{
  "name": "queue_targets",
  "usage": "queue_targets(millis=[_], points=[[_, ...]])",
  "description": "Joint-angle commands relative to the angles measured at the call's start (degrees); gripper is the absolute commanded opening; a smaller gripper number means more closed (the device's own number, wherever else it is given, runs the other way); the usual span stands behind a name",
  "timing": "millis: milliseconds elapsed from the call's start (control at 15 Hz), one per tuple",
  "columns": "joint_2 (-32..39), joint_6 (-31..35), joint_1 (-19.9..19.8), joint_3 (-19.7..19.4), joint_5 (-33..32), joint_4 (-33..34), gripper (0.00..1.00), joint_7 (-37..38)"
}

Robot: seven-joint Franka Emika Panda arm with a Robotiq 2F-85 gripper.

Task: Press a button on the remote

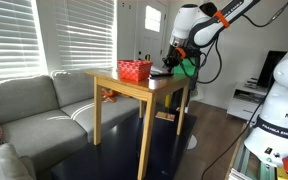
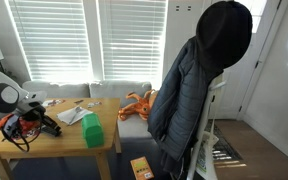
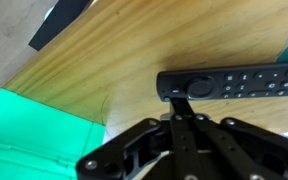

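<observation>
Black plastic, slim and stiff, the remote lies flat on the wooden tabletop, near the green block. The end effector has its fingers drawn together, holding nothing, its tip at the remote's round pad. It looks light and likely to skid (smooth wood), so no grasp is needed: press straight down.
</observation>
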Motion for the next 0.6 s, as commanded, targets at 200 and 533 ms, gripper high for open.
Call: queue_targets(millis=[200, 533], points=[[-0.2, -3.5, 2.1, -1.6, 0.2, 0.9, 0.0, 0.1], [0.1, -4.1, 2.6, -1.9, 0.4, 1.0, 0.0, 0.0]])
